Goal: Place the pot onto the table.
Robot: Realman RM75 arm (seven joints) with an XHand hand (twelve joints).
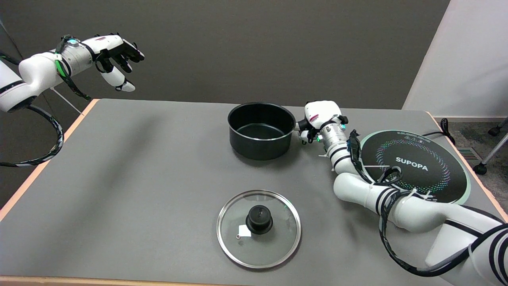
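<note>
Pot (260, 131): we see it on the table (139, 178), left of the burner (414, 167).
Right hand (319, 119): clamped on the pot's side handle.
Room: wide bare table left of the pot.

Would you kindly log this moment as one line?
pot: on table | robot hand: at pot's side | lid: off, near edge | hob: bare

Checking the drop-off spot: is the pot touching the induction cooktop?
Apart. The head view shows the pot on bare gray table, left of the cooktop.
</note>
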